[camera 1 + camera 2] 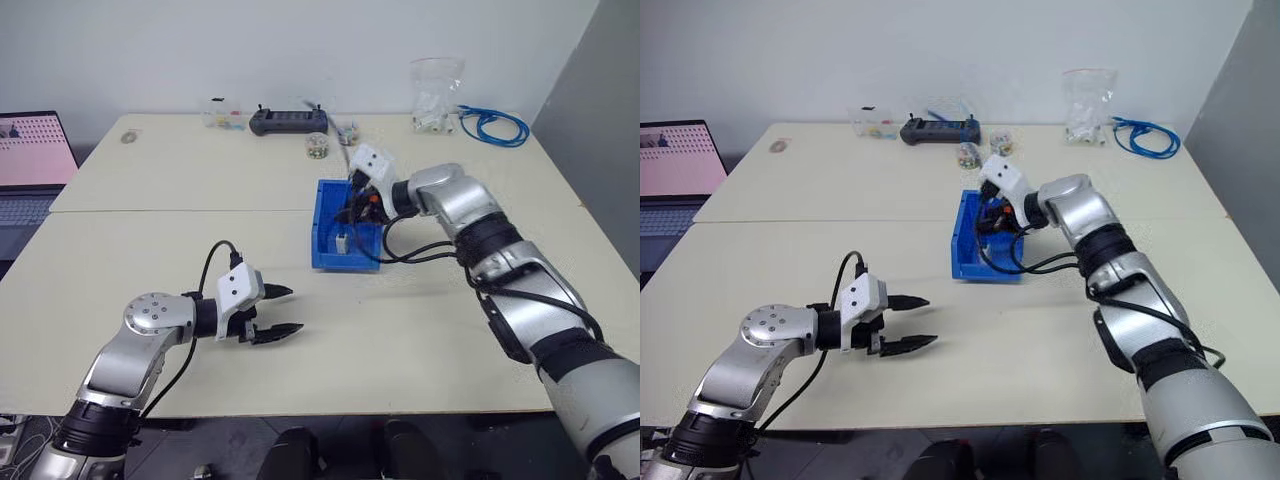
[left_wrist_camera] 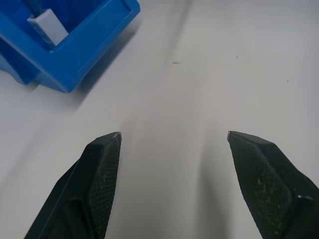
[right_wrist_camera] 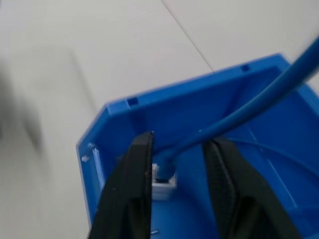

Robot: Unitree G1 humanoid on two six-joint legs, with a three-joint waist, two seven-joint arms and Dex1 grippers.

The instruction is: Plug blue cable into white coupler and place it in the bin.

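The bin (image 1: 325, 255) stands at the middle of the table. Inside it lies the white coupler (image 3: 164, 185), with the blue cable (image 3: 239, 112) plugged into its top. The cable rises out between the fingers of my right gripper (image 1: 352, 212), which hangs over the bin's far side. Its jaws stand apart, wider than the cable, and do not clamp it. The left wrist view also shows the coupler (image 2: 47, 27) standing in the bin (image 2: 84, 50). My left gripper (image 1: 296, 310) hovers open and empty over bare table, nearer me and left of the bin.
At the back edge are a looped bundle of blue cable (image 1: 492, 125), a clear bag of white parts (image 1: 436, 95), a black controller (image 1: 288, 121) and a small jar (image 1: 317, 146). A laptop (image 1: 35, 160) sits at the far left.
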